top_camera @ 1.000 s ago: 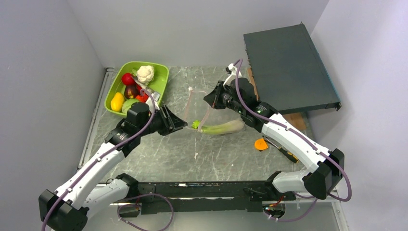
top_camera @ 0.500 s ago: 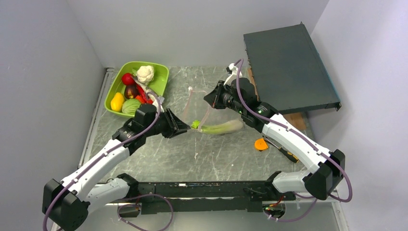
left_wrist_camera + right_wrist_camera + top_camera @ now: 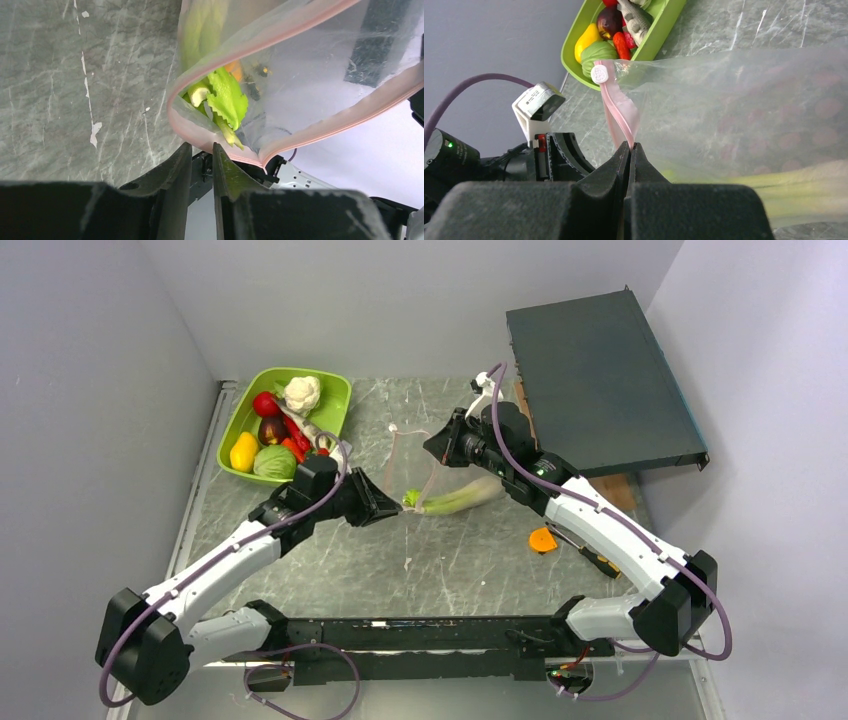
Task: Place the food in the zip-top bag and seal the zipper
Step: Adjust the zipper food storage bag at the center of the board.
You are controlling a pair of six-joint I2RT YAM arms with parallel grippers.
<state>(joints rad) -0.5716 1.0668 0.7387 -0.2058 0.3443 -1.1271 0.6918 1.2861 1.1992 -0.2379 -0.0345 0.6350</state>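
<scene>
Was closing the left gripper (image 3: 201,150) at the bag's lip, fingers almost clenched at lower centre beside the zipper (image 3: 345,119). Could not tell whether nipping its lip. Needed the mouth stretched wide by the right gripper (image 3: 630,147), clamped on the pink strip. Held only the pale green stalk in the zip-top bag (image 3: 734,100), mid-frame. Saw the other food (image 3: 265,435) lying in the green tray (image 3: 337,405), upper left.

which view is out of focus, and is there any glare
Top external: sharp, evenly lit, no harsh glare on the table. Left wrist: zipper and celery leaves crisp, its own jaws dark and soft. Right wrist: its jaws and the celery through the zip-top bag blurred, green tray sharper.
</scene>
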